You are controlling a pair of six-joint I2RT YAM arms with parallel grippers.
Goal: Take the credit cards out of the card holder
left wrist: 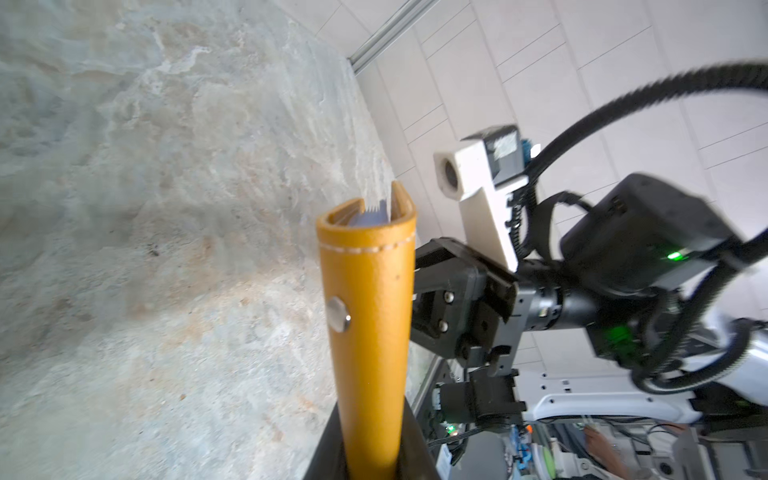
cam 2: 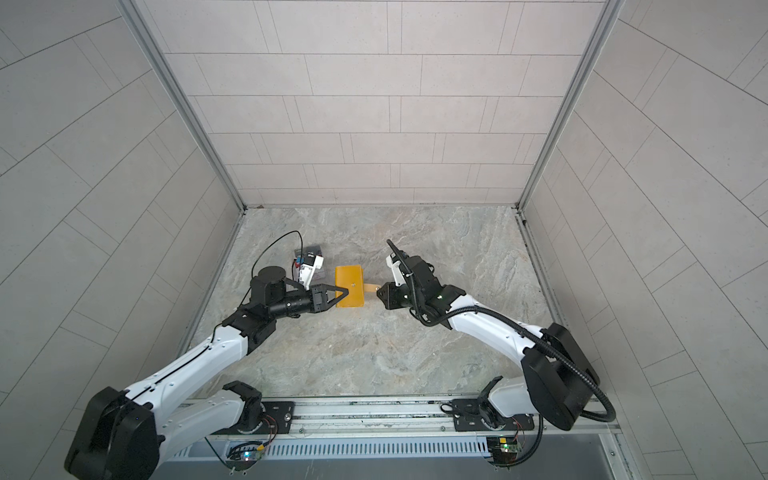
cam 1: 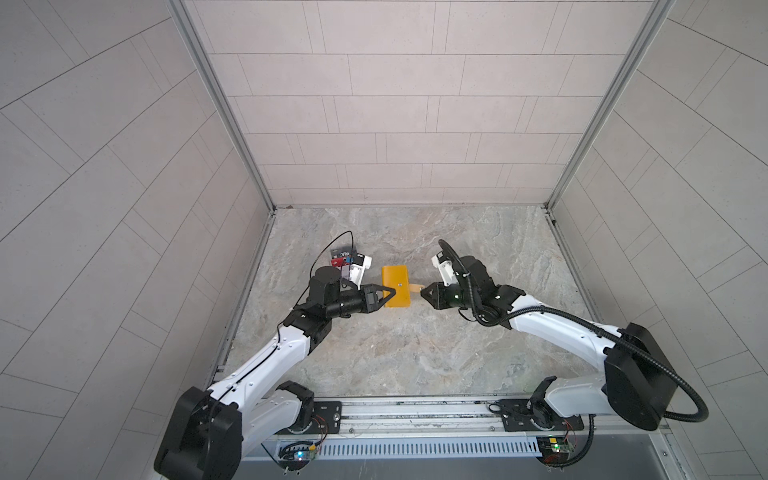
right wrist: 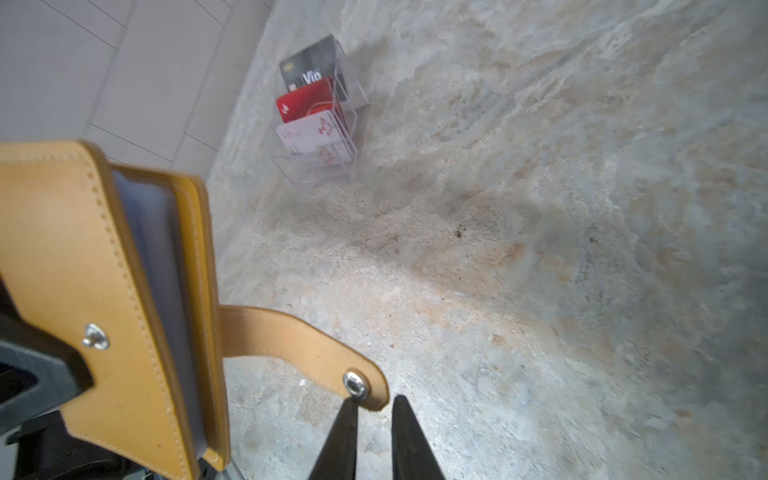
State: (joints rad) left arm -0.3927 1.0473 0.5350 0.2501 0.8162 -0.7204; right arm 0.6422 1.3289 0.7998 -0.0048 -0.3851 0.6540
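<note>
Two robot arms meet over a marbled stone table (cam 1: 415,353). The left gripper (cam 1: 390,293) is clamped on one edge of the card holder (cam 1: 395,286), with a dark jaw on each side of the yellow cover in the left wrist view. The holder is a mustard-yellow wallet, left of the table's middle in both top views. Its cover is slightly ajar, and bluish-grey sleeves (right wrist: 141,249) show between the two halves. I cannot tell whether any sleeve has a card in it. A metal snap stud (right wrist: 96,336) sits on the cover. The snap tab (right wrist: 299,336) is unfastened and sticks out toward the right gripper (right wrist: 376,405). That gripper's two black fingers stand a little apart and hold nothing, and the tab's rounded end lies right at their tips. Behind the left arm, near the table's left edge, a clear tiered stand (right wrist: 349,124) holds the credit cards. These are a dark grey card (right wrist: 309,68) lettered "Vip", a red card (right wrist: 305,99) and a white card (right wrist: 311,133) with faint red marks, all well apart from the wallet.
</note>
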